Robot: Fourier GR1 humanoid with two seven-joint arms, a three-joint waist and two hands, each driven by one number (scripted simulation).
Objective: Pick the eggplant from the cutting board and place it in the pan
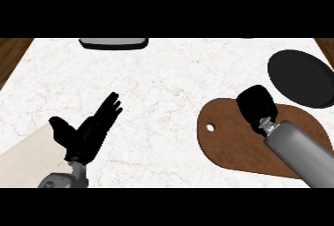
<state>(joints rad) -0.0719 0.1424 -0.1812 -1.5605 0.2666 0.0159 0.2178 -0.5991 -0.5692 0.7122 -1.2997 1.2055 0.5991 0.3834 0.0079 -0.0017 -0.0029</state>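
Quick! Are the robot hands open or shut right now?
Left robot hand: open, holding nothing.
Right robot hand: over the cutting board, cannot tell open or shut.

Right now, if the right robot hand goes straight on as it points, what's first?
Probably nothing: the right robot hand points toward the view's upper left, off the cutting board and over bare counter. The pan sits off to its right. Height is unclear.
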